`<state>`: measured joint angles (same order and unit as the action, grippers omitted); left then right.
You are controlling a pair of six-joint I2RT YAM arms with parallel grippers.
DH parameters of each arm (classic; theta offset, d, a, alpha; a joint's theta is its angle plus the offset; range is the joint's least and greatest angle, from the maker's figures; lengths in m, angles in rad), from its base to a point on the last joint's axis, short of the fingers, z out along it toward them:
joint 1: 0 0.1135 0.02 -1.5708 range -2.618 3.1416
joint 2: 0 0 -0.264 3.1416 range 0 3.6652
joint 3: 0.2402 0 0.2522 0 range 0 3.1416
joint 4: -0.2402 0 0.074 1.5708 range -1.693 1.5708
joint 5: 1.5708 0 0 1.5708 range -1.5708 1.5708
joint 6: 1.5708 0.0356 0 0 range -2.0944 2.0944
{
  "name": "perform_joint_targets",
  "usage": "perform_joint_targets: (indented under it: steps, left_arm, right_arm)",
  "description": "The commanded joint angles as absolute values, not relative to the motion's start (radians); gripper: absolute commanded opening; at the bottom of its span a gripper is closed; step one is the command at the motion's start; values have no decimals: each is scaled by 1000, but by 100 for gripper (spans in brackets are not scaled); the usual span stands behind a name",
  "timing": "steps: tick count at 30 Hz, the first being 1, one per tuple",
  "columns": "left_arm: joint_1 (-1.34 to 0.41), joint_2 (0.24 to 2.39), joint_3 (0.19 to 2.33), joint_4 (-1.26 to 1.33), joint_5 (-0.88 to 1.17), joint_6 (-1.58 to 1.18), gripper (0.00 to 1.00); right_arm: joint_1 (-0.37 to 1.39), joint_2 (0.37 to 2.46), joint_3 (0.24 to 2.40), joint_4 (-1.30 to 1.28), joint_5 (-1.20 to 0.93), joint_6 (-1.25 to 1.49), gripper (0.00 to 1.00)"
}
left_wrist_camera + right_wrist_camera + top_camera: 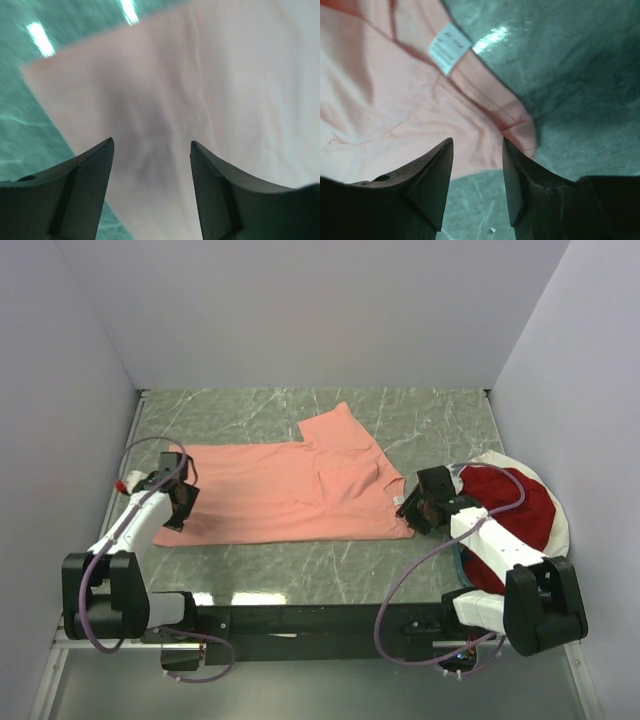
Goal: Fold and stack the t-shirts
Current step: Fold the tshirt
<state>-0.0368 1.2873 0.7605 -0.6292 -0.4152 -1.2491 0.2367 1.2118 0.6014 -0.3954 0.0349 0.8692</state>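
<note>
The salmon-pink t-shirt [290, 490] lies flat across the middle of the green marble table, partly folded, one sleeve pointing to the back. My left gripper [180, 502] is open just above the shirt's left edge; the cloth [165, 100] fills the left wrist view between the fingers [90, 175]. My right gripper [412, 510] is open just above the shirt's near right corner [520, 130], by the white neck label [449, 48]. The dark red t-shirt [510, 505] lies bunched in the basket at the right, partly hidden by my right arm.
The teal-rimmed round basket [558, 505] stands at the right edge of the table, under my right arm. White walls close in the back and both sides. Bare marble [300, 565] shows in front of the pink shirt and behind it.
</note>
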Motion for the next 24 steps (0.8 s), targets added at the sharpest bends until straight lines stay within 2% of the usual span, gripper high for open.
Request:
perform_joint_targets:
  steps: [1, 8, 11, 12, 13, 24]
  left_arm:
    - [102, 1246, 813, -667, -427, -1180, 67]
    - [138, 1313, 842, -704, -442, -1210, 63]
    - [137, 1330, 801, -649, -405, -1215, 57]
    - [132, 1341, 786, -599, -364, -1200, 49]
    - [126, 1348, 779, -575, -350, -1198, 47]
    - [-136, 1542, 899, -589, -445, -1299, 48]
  right_arm:
    - [305, 1183, 692, -434, 101, 813, 51]
    - [485, 1365, 819, -407, 127, 799, 51]
    - [515, 1443, 839, -364, 114, 805, 50]
    - [518, 1483, 863, -361, 114, 801, 50]
    - [520, 1503, 879, -360, 115, 796, 50]
    - [522, 1623, 992, -337, 193, 752, 50]
